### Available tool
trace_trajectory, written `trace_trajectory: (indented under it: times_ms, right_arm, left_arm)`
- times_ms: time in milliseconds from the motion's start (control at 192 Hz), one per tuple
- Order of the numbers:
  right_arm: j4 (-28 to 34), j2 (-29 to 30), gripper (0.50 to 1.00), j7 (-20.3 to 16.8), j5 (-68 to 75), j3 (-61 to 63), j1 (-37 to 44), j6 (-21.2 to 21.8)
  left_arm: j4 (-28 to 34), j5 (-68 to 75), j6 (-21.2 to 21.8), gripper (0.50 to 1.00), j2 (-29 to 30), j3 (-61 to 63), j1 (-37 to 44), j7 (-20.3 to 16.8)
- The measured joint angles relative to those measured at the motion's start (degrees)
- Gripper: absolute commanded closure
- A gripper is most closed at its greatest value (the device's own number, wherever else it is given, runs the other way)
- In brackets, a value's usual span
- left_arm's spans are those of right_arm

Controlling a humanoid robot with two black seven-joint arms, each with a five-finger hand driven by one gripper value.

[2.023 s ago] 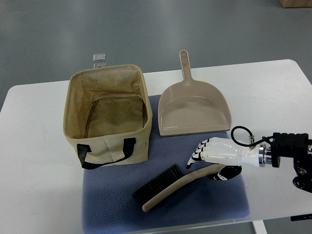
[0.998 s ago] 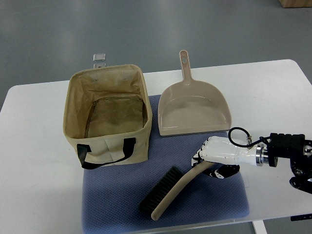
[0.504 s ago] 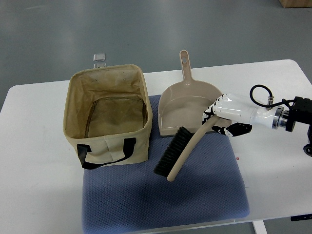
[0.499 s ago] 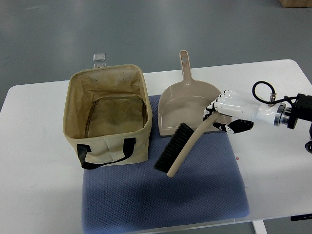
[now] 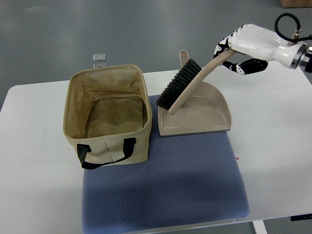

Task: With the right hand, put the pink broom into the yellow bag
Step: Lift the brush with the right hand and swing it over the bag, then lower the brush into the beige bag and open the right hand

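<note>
The pink broom (image 5: 187,84) is being held in the air above the dustpan (image 5: 194,108), its beige handle slanting from the upper right down to the lower left. Its black bristles (image 5: 178,84) are being turned toward the upper left, and its lower tip is being seen over the pan's left half. The upper end of the handle is being gripped by the right hand (image 5: 246,45), whose white fingers (image 5: 228,41) are being curled over it while dark fingertips are showing beneath. The arm of that hand is being brought in from the top right corner.

The yellow bag (image 5: 108,116) is being kept upright to the left of the broom, its mouth wide open and its inside bare. The bag's right rim is being seen just left of the broom's lower end, with a narrow strip of blue mat (image 5: 165,185) and the pan's left wall between them. A black strap (image 5: 108,151) is being draped across the bag's near face.

The mat is being spread beneath the bag's near right part and the pan's near edge, and its broad near half is being left open. The white table (image 5: 34,165) is being shown bare to the left of the bag and to the right of the dustpan, up to its rounded corners. A small metal clip (image 5: 99,59) is being seen just beyond the table's far edge.
</note>
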Motion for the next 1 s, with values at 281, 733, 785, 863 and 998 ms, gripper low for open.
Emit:
trace_trajectory:
  times_ms: [281, 733, 785, 863, 998]
  right_arm:
    - [-3.03, 8.63, 1.0, -0.39, -2.33, -0.53, 6.63, 0.95]
    - [-7.23, 21.76, 0.846, -0.77, -6.29, -1.4, 6.43, 0.42]
    - [-7.62, 22.12, 0.697, -0.76, -6.27, -1.41, 6.31, 0.3]
    - [-8.06, 22.71, 0.593, -0.62, -6.1, -1.05, 5.88, 0.14]
    - [-8.65, 23.01, 0.574, -0.28, -5.51, -0.48, 5.39, -0.94]
  left_arm:
    - [0.0, 0.0, -0.01, 0.5, 0.0, 0.0, 0.0, 0.0]
    - [0.0, 0.0, -0.02, 0.5, 0.0, -0.01, -0.01, 0.0]
    - [0.0, 0.0, -0.02, 0.5, 0.0, -0.01, -0.01, 0.0]
    - [0.0, 0.0, -0.02, 0.5, 0.0, -0.01, -0.02, 0.0]
    - [0.0, 0.0, -0.02, 0.5, 0.0, 0.0, 0.01, 0.0]
